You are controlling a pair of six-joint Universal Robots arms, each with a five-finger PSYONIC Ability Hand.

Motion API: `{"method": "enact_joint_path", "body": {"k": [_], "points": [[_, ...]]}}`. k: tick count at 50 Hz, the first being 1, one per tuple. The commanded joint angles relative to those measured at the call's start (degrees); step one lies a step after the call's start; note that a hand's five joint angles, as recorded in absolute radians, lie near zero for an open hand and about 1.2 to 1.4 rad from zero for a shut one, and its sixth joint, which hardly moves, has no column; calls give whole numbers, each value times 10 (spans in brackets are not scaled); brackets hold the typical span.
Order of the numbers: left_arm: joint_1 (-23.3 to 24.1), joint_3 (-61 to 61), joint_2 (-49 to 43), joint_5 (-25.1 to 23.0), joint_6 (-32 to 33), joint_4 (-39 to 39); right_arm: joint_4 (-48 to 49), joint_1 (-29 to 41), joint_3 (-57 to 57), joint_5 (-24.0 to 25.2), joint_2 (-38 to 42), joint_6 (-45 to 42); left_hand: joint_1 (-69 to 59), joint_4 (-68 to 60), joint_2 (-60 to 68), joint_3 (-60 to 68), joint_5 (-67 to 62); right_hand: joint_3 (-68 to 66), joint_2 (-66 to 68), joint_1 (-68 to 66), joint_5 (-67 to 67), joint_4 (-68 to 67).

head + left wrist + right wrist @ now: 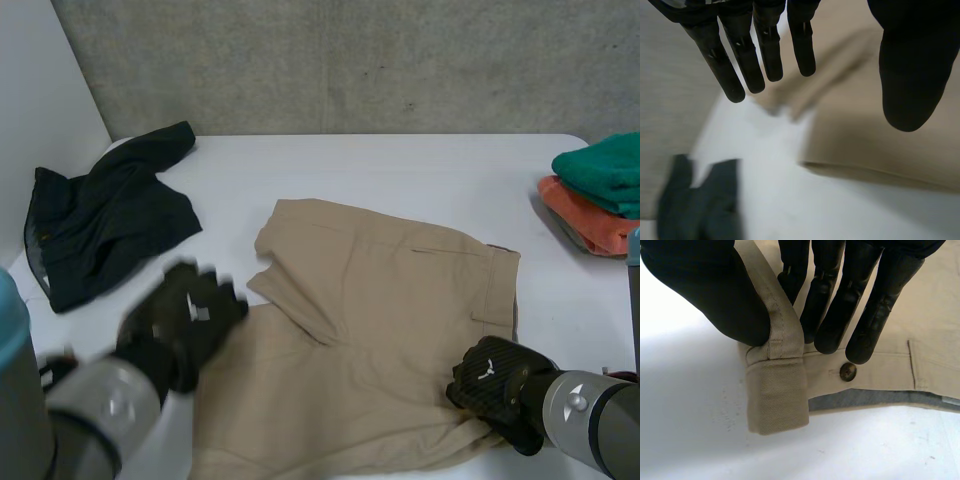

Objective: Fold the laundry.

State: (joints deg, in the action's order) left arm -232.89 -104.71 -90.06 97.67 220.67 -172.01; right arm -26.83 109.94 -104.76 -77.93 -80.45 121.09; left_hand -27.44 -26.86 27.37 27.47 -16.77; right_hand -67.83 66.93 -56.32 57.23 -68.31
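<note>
Shorts [380, 320], one tan pair, flat on worktop [400, 165], centre frame. Right hand [495, 385] lower right, pinching waistband corner [777, 395]. Left hand [185, 320] lower left, fingers spread, empty. One dark garment [100, 225] upper left; two folded cloths [600, 170] right edge, green over orange.

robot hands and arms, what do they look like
Both hands are black; the left hand and right hand each carry a small white mark on the back. Fingers are slim and round-tipped, the thumb thicker. The left arm and right arm are rounded grey cylinders with light-blue caps.
</note>
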Motion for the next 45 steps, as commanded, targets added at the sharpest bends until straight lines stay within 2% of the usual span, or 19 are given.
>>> {"method": "enact_joint_path", "body": {"k": [1,4,7,11,16,19,31,45], "points": [[-68,28,-37,-49,-3,-151,33,2,-8,1,1,15,-28,-34,29,28,-35,-122,131,-237,128,-117],[-78,56,-102,-102,-4,-176,41,0,-8,1,1,20,-40,-45,40,39,-46,-122,131,-237,128,-117],[-97,87,-149,-129,-10,-170,52,-2,-8,1,1,22,-43,-49,44,43,-50,-122,131,-237,128,-117],[-130,143,-226,-154,-37,-143,61,-1,-9,1,1,22,-46,-52,47,46,-53,-122,131,-237,128,-117],[-143,226,-331,-221,-65,-70,71,0,-13,1,1,23,-166,-171,166,165,-172,-122,131,-237,128,-117],[-157,255,-361,-252,-68,-51,77,0,-16,1,1,25,-171,-177,172,171,-178,-122,131,-237,128,-117],[-158,307,-413,-265,-76,-70,95,-1,-24,1,4,40,-171,-177,172,171,-178,-122,131,-237,128,-117],[-157,326,-420,-261,-90,-106,109,-8,-27,4,20,40,-171,-177,172,171,-178,-122,131,-237,128,-117]]}}
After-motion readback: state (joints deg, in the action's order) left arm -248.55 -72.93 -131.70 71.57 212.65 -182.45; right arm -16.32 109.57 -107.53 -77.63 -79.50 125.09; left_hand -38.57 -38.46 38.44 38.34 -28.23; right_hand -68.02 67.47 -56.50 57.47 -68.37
